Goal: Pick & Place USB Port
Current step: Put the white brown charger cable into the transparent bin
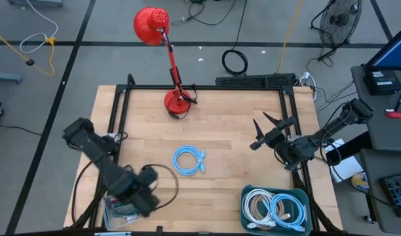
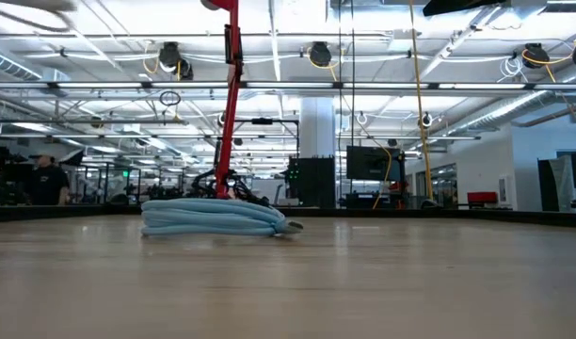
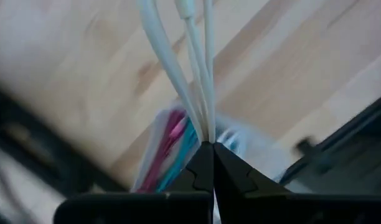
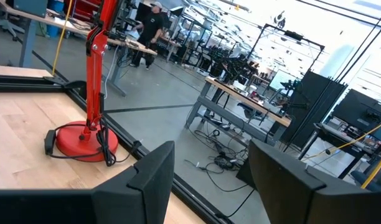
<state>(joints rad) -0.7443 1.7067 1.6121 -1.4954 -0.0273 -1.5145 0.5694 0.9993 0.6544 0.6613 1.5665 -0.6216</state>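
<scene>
A red desk lamp [image 1: 168,59] stands at the wooden table's [image 1: 227,124] twelve o'clock edge, a black power strip [image 1: 253,80] lies behind the table at one o'clock, and a floor fan [image 1: 338,23] sits farther off at two o'clock.

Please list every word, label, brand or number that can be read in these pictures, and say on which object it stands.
No text can be read in any view.
Blue screen at the right edge: no legible writing.
Monitors in the room behind: too small to read.
Bin holding cables: no label visible.
</scene>
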